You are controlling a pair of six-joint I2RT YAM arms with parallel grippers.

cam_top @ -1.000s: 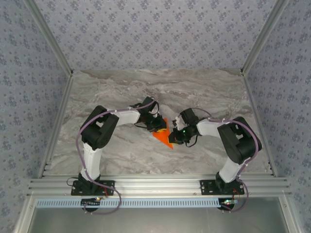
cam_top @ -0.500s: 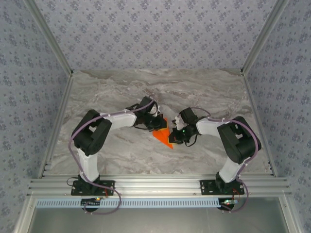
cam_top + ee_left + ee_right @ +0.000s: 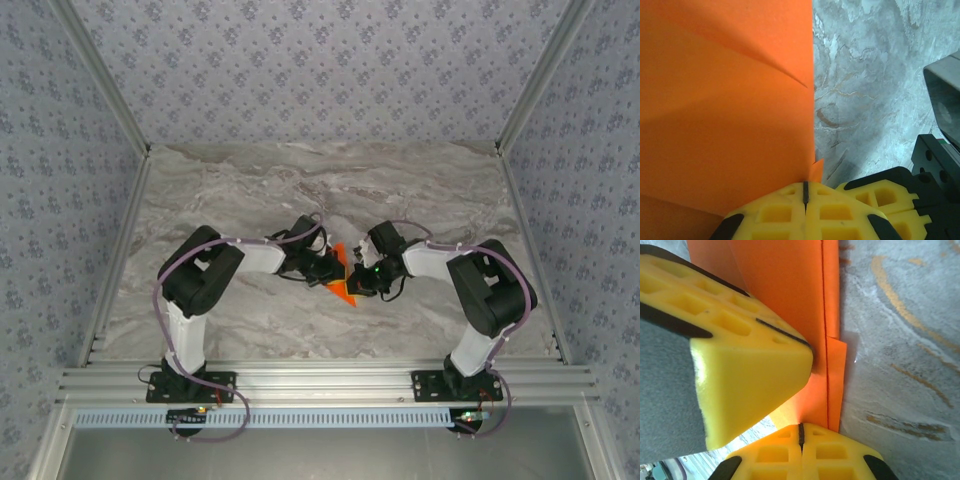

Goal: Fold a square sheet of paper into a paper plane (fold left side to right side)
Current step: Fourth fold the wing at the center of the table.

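Observation:
The square sheet of paper (image 3: 343,280) is bright orange and folded into a small pointed, creased shape between the two grippers at mid table. Whether it has the form of a paper plane I cannot tell. In the left wrist view the paper (image 3: 725,100) lies flat on the table, and its lower edge runs into the seam of my left gripper (image 3: 805,184), which is shut on it. My right gripper (image 3: 801,426) is shut on the layered edge of the paper (image 3: 790,300). The left gripper's yellow fingers (image 3: 740,355) press against the sheet from the left.
The grey marbled table (image 3: 330,180) stretches behind and beside the grippers. Aluminium frame rails (image 3: 320,380) run along the near edge, with patterned walls on three sides. The right gripper's yellow fingers (image 3: 880,195) sit close beside the left one's.
My left gripper has closed and shifted down and right toward the right gripper. The orange paper still lies flat on the table, with more of it hidden by the left gripper. The right arm barely moved.

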